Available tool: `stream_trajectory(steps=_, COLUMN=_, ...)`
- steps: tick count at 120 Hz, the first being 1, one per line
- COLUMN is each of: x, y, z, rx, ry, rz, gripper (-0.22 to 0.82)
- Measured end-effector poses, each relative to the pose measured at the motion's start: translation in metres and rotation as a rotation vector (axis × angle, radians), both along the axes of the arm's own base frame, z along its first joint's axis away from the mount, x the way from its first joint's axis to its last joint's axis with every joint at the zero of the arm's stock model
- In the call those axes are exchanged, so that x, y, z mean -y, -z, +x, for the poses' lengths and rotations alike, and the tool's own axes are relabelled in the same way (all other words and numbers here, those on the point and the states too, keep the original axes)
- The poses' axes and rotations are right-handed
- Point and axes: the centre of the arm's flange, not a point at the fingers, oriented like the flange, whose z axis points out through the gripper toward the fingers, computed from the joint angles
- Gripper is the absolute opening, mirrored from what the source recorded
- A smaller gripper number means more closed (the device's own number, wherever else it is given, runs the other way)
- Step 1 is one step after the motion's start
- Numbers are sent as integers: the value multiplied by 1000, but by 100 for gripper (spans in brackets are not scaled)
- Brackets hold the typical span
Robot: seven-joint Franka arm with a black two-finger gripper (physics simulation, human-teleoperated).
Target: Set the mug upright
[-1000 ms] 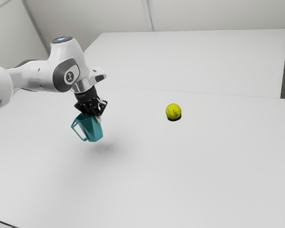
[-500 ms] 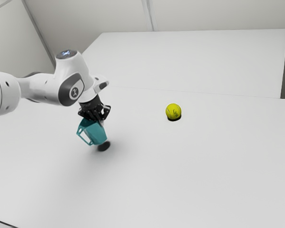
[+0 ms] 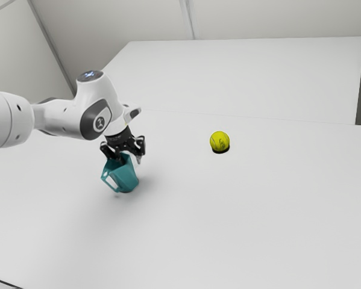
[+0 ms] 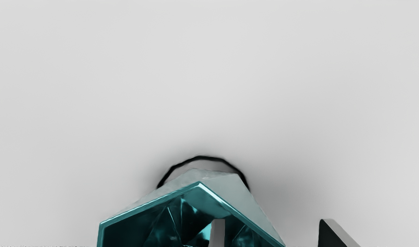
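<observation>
Teal mug (image 3: 121, 174) mouth up beneath the open gripper (image 3: 130, 160), near a yellow ball (image 3: 219, 141) on the bench (image 3: 228, 223)
In the exterior view the mug is low at the bench, its handle (image 3: 111, 183) toward the exterior view's left, and the ball sits well apart toward the exterior view's right, with dark marks like printing on its side, too small to read; the white arm (image 3: 72, 118) bears a round emblem (image 3: 100, 123) on a dark oval patch, with no letters I can make out; in the wrist view the gripper's fingers stand wide apart, one at the mug's many-sided mouth, inside the rim, the other outside with a gap between it and the wall, so the mug is not gripped; whether its base sits quite flat I cannot tell
</observation>
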Motion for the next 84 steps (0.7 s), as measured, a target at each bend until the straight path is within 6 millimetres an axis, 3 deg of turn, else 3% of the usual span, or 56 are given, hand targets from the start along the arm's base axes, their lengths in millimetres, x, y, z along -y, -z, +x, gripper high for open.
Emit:
stream_trajectory(steps=16, x=3, y=-9, z=0, rx=11, ry=-4, rz=0, gripper=41)
stream_trajectory(steps=36, x=7, y=-30, z=-2, rx=43, ry=-5, rz=4, gripper=51)
stream_trajectory(steps=52, x=9, y=-66, z=1, rx=88, ry=-7, rz=10, gripper=56)
stream_trajectory(steps=84, x=11, y=-157, z=13, rx=110, ry=57, rz=64, gripper=59)
